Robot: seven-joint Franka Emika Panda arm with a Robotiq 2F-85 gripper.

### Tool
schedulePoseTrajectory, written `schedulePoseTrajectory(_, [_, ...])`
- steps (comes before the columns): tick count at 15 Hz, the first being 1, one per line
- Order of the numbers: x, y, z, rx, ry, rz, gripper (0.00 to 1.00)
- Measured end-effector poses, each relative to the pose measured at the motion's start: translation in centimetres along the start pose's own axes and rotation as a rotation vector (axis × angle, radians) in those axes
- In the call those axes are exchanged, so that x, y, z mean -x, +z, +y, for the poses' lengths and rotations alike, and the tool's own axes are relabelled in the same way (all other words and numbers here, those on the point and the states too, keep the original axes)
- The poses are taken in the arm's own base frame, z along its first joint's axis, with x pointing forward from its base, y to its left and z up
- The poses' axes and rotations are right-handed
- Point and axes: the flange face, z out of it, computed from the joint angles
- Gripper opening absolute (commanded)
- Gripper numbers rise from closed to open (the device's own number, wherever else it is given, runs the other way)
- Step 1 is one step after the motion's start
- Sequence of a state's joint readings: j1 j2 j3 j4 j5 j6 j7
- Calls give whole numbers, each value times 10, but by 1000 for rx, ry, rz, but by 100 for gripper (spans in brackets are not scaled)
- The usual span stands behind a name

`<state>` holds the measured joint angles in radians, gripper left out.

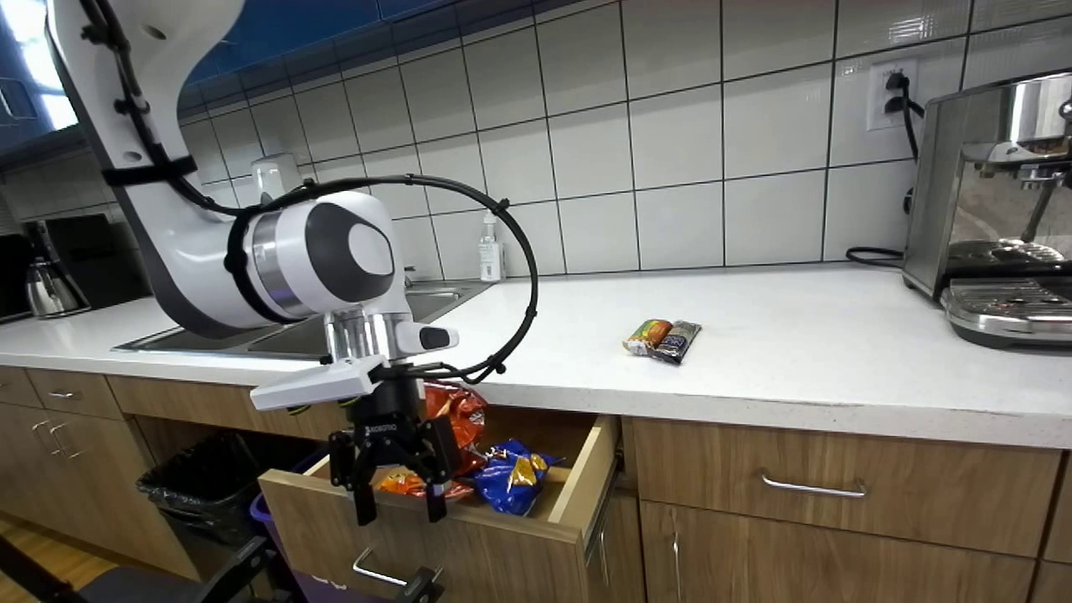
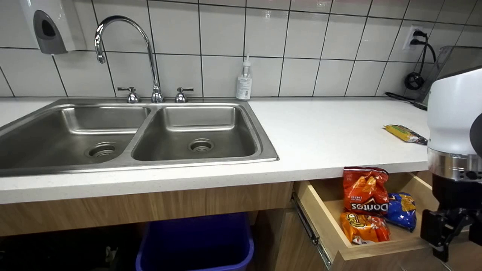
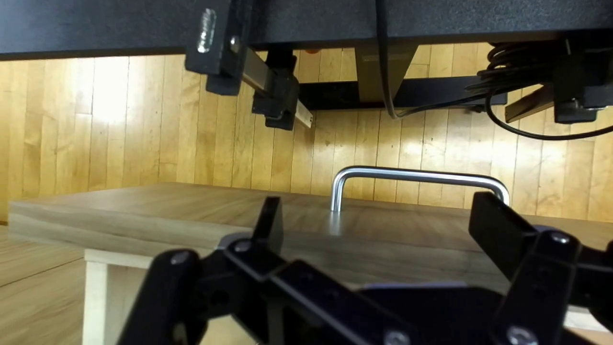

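glossy tiles (image 1: 674,138); angular hand (image 1: 401,505) spread near wood-grained drawer (image 1: 502,561).

Gripper (image 1: 401,509), lower left of centre: matt, smooth; metal or plastic, cannot tell which.
Drawer front (image 1: 502,551), bottom centre: wood-grain surface, smooth, faint sheen.
Handle (image 3: 416,175), right of centre: polished metal, glossy.
Snack bags (image 2: 363,192), lower right: foil-like film, glossy, crinkled.
Countertop (image 1: 796,335), right: smooth, low gloss.
Sink (image 2: 203,120), left half: metal, satin.
Faucet (image 2: 157,95), upper left: mirror-bright metal.
Bin (image 2: 196,233), bottom: smooth plastic.
Wall tiles (image 1: 670,126), across the top: glazed, glossy.
Floor (image 3: 143,134), upper left: wooden boards, glossy.
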<state>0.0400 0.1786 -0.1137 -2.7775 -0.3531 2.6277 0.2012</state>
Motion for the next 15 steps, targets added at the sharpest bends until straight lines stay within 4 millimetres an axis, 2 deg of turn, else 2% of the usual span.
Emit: schedulePoseTrajectory(15, [-13, -6, 4, -15, 36, 83, 100])
